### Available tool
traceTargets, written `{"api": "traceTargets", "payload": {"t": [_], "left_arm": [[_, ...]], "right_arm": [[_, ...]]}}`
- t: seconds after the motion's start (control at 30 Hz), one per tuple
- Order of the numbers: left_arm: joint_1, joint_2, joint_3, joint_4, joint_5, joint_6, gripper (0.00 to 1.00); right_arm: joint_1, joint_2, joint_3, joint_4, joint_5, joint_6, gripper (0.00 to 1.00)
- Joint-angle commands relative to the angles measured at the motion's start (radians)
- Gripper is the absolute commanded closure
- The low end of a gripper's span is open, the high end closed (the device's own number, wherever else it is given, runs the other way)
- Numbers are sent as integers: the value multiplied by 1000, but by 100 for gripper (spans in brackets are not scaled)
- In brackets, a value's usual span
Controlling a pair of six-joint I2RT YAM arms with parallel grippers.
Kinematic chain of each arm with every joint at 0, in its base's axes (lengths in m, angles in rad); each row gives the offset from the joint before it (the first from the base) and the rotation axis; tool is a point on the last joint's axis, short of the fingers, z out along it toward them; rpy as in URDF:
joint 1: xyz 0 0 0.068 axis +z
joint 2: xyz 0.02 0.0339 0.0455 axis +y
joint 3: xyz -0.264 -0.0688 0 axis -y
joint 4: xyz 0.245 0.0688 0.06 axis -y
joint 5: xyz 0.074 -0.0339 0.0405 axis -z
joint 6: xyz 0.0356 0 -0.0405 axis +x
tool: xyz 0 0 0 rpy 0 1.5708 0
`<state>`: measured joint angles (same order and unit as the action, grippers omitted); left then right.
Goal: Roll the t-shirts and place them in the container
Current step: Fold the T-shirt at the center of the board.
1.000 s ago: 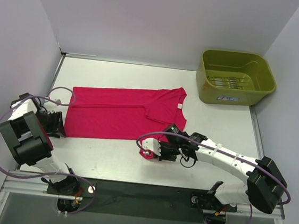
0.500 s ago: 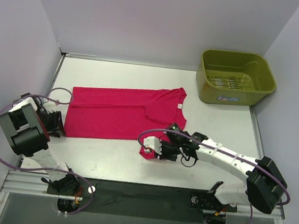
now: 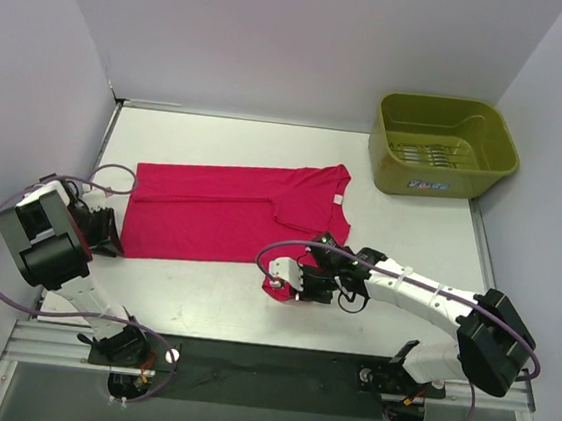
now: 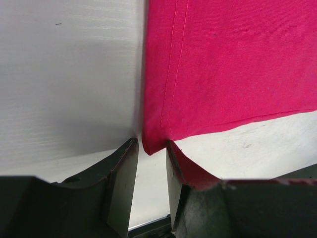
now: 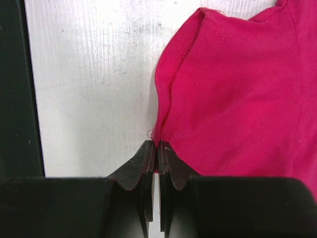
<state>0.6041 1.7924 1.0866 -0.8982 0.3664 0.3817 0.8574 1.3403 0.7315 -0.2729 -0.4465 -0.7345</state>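
The magenta-red t-shirt lies flat across the table, with its white neck label at the right. My left gripper is at the shirt's near left corner. In the left wrist view the left gripper is open, and the hem corner of the t-shirt lies just between the fingertips. My right gripper is shut on the edge of the near sleeve. In the right wrist view the right gripper pinches a small fold of the t-shirt.
An olive-green plastic bin stands at the back right corner. White walls close in the table on the left, back and right. A purple cable loops by the left gripper.
My left arm has swung a little to the left while its gripper stays at the shirt's corner. The right gripper has shifted slightly with the sleeve.
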Motion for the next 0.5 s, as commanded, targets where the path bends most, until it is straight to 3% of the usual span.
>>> {"api": "traceTargets", "payload": {"t": [0.0,0.13,0.2,0.27,0.47], "left_arm": [[-15,67,-2,54,11,42,61],[-21,85,1,55,31,54,74],[-21,93,10,45,51,59,91],[-20,90,16,30,57,66,100],[-20,58,56,-22,29,111,100]], "right_arm": [[-6,16,16,-29,-15,-8,100],[-14,26,16,-29,-11,-8,100],[-18,26,17,-31,2,-6,100],[-32,16,26,-37,12,1,100],[-95,-46,60,-112,17,-12,100]]}}
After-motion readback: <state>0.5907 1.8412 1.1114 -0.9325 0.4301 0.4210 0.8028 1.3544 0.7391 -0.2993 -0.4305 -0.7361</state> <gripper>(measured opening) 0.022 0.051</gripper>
